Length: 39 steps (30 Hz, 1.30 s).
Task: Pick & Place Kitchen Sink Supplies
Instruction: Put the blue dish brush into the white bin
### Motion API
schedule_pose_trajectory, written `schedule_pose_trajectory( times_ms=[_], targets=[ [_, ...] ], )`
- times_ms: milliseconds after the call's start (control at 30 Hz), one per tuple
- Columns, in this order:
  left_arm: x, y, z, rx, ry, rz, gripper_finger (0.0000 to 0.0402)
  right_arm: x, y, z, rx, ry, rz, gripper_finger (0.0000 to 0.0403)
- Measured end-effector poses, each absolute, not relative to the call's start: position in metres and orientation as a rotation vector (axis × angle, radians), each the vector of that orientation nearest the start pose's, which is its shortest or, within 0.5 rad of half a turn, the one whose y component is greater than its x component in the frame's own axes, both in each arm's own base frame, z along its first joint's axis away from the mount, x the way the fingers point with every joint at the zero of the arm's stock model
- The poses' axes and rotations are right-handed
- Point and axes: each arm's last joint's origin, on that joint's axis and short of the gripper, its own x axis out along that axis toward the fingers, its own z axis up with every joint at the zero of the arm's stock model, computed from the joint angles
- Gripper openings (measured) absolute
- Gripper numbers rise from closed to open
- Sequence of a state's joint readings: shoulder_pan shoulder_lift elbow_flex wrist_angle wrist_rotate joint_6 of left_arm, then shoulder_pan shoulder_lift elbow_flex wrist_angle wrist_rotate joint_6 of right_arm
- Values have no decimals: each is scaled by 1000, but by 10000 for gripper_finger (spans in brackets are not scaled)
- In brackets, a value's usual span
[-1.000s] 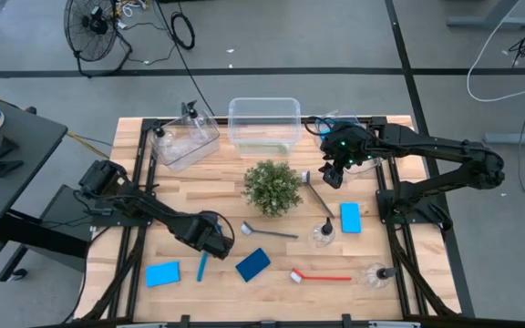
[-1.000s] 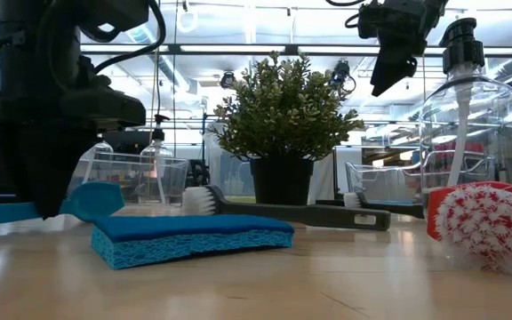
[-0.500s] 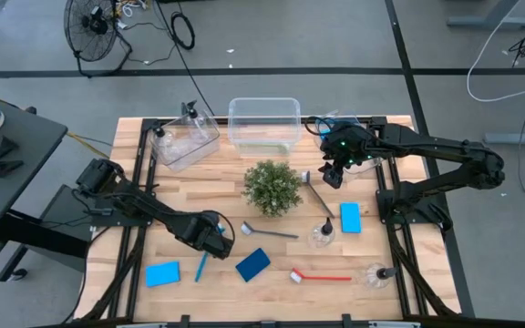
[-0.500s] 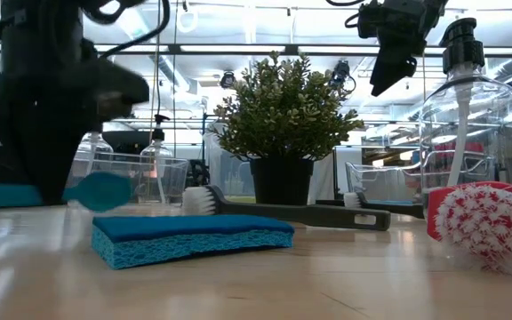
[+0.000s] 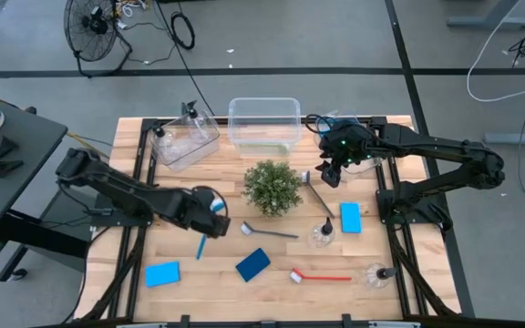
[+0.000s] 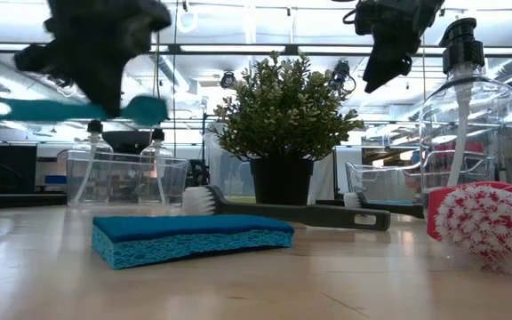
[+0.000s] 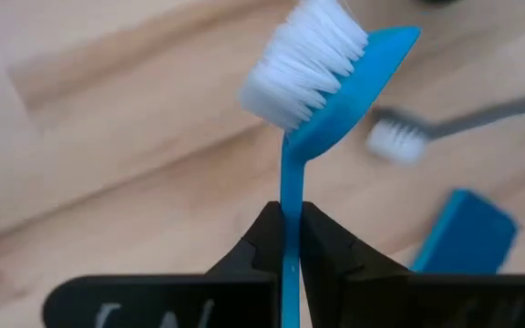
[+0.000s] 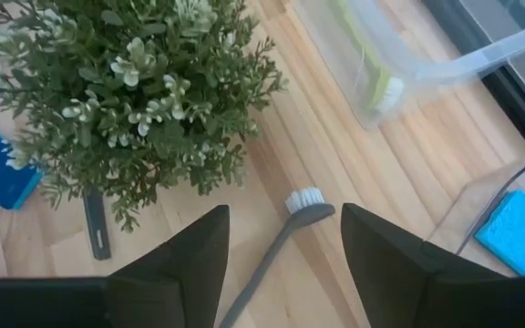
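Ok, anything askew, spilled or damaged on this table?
Nothing stands out. The left gripper holds the blue brush clear of the table; the sponges, other brushes and bottles lie scattered but look intact, and the plant stands upright.

My table (image 5: 221, 187) is a light wooden butcher-block top. On it lie three blue sponges (image 5: 162, 273), two grey brushes (image 5: 269, 231), a red brush (image 5: 322, 276) and two small clear bottles (image 5: 323, 235). A potted plant (image 5: 272, 187) and clear bins (image 5: 264, 125) stand there too.
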<state>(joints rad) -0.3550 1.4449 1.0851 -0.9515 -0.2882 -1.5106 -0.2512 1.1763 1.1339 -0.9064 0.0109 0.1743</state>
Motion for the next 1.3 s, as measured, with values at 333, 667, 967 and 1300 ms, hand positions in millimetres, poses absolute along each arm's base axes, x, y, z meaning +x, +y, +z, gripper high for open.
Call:
schedule_pose_trajectory(
  times_ms=[333,667,967,1300],
  targets=[
    [264,-52,302,-703,827,716,19,216,-56,319,273,913,-324,213],
    [275,-1,347,-546,719,721,19,219,-57,321,269,872,-323,213],
    [273,47,366,-454,689,770,19,219,-57,321,269,868,-322,213],
    [270,92,372,-349,666,732,19,224,-58,326,299,794,-335,213]
  ],
)
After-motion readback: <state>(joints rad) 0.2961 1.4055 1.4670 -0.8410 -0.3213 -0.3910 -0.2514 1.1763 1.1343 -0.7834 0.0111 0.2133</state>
